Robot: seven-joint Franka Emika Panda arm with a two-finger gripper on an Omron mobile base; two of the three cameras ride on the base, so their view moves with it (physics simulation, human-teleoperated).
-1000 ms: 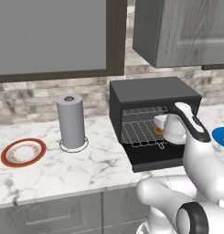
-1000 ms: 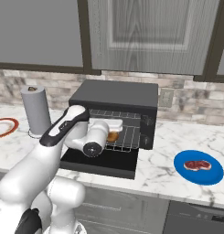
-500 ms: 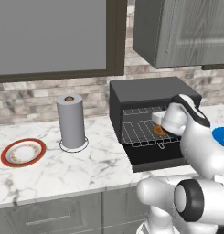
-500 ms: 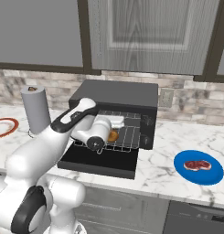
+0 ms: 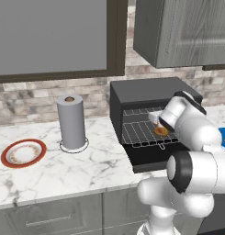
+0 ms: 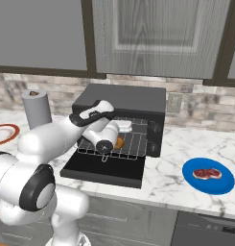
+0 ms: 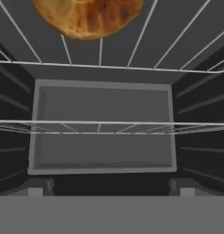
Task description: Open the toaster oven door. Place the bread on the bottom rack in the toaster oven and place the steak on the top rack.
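The toaster oven door (image 6: 102, 170) lies flat open and the bread (image 6: 119, 142) sits on the bottom rack (image 5: 146, 134) — that half looks done. My gripper (image 6: 123, 127), fingers spread and holding nothing, is at the oven mouth just above the bun. Next I judge I must back straight out between the racks, clear the toaster oven (image 6: 123, 103) frame, then swing right to the steak (image 6: 207, 173) on its blue plate (image 6: 219, 185) — open counter lies between
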